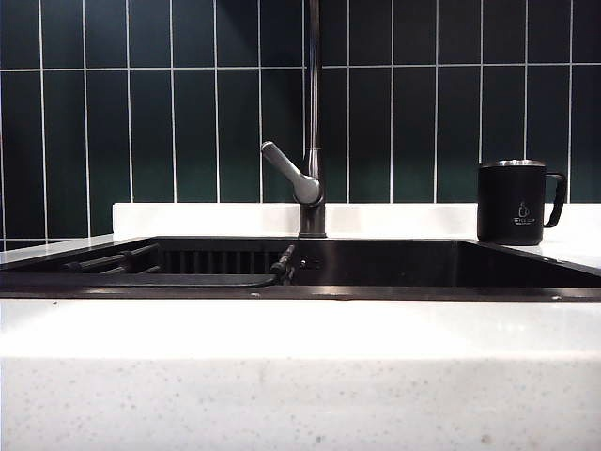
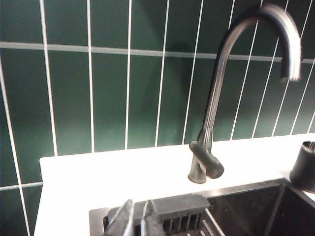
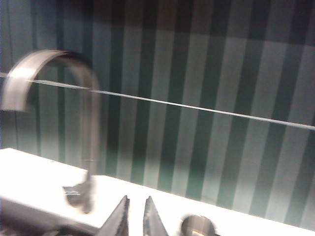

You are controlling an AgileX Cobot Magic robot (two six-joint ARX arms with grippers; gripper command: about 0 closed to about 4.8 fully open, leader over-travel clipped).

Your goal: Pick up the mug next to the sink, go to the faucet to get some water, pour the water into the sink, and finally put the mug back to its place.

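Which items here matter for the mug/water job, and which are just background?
Job items:
- matte black mug with silver rim, on the counter right of the sink
- dark recessed sink
- tall grey metal faucet
- left gripper and right gripper, both empty

Background:
- dark green wall tiles
- dark slatted rack in the sink

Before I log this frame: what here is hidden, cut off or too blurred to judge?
- Faucet: spout cut off by the exterior view's top edge.
- Mug: logo too small to read; cut by the frame edge in both wrist views.
- Left gripper and right gripper: only fingertips show, with a narrow gap.
- Right wrist view: motion-blurred throughout.
- Sink: floor hidden behind its front rim.
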